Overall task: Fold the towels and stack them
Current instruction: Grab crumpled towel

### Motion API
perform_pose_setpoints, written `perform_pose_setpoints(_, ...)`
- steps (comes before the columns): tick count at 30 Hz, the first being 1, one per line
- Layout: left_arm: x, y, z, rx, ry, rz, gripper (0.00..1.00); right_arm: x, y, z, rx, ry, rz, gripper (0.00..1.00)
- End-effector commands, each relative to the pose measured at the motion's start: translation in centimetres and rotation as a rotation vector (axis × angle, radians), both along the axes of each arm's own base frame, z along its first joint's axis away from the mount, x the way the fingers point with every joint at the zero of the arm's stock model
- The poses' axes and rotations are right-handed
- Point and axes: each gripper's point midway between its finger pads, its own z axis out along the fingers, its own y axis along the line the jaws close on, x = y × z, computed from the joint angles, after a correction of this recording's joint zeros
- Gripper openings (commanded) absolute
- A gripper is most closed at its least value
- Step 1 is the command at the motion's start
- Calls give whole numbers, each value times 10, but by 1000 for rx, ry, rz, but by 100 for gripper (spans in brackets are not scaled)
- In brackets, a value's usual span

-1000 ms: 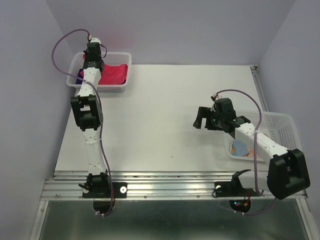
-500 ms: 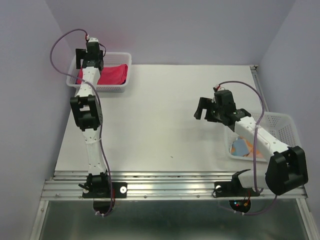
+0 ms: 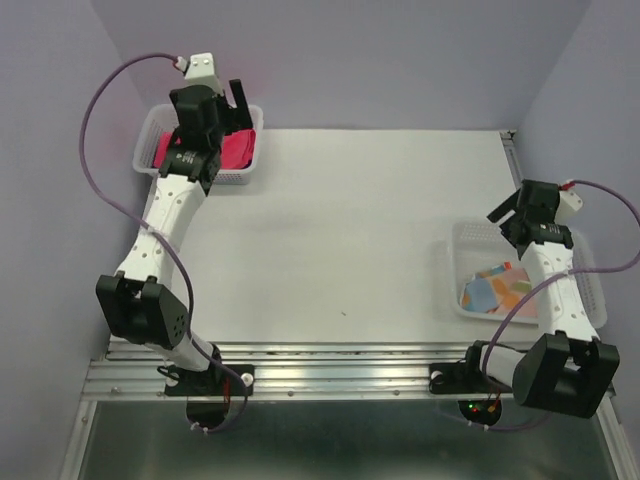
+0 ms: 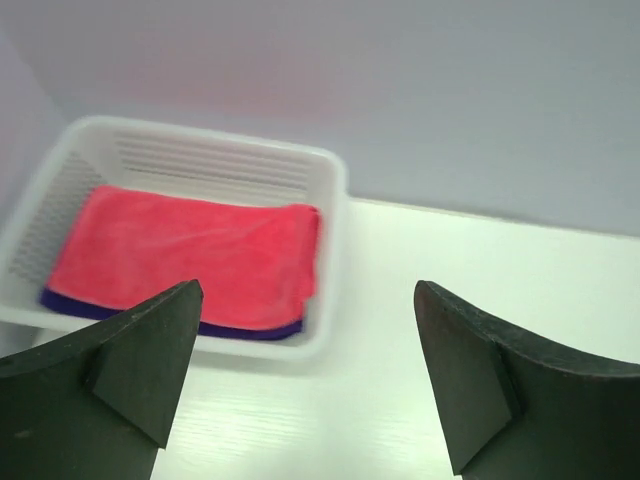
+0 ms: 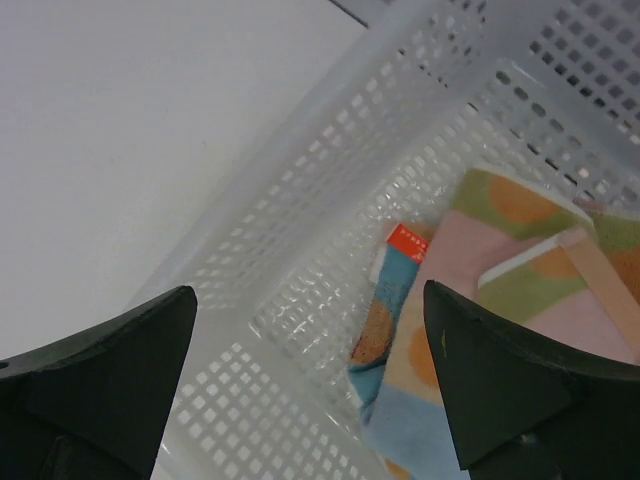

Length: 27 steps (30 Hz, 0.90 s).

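A bright pink-red towel (image 4: 185,255) lies folded flat in the white mesh basket (image 4: 338,190) at the far left of the table, on top of a deep purple towel (image 4: 250,328) of which only an edge shows. My left gripper (image 4: 305,295) hangs open and empty above the basket's near right corner. From above, this gripper (image 3: 238,98) is over the pink-red towel (image 3: 235,150). Patterned towels (image 5: 500,310) in light blue, orange and white lie loosely in the right basket (image 5: 300,200). My right gripper (image 5: 309,293) is open and empty over that basket's wall.
The white table (image 3: 350,220) lies between the left basket (image 3: 205,180) and the right basket (image 3: 456,270), which holds the patterned towels (image 3: 497,290). Purple walls close in the back and sides. A metal rail (image 3: 340,365) runs along the near edge.
The left gripper opened, let go of the pink-red towel and lifted back out of the basket. The right arm swung from the table's middle to over the right basket.
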Motion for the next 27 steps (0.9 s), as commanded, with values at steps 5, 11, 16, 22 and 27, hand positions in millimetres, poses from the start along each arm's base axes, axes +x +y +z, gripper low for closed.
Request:
perform_pose_setpoints(5, -46, -110, -35, -283, 24, -258, 99, -67, -34, -93, 170, 216, -275, 100)
perform_pose_setpoints(11, -70, -115, -57, -287, 59, -242, 99, -96, -37, -125, 147, 274, -370, 100)
perform_pose_setpoints(16, -82, -111, -80, -285, 99, -218, 99, -102, -37, -149, 154, 323, -404, 100)
perform_pose_setpoints(22, -86, -100, -79, -265, 97, -175, 99, -82, -33, -141, 188, 263, -345, 53)
perform_pose_setpoints(27, -91, -95, -76, -264, 83, -164, 99, -66, -41, -83, 134, 111, -311, 1)
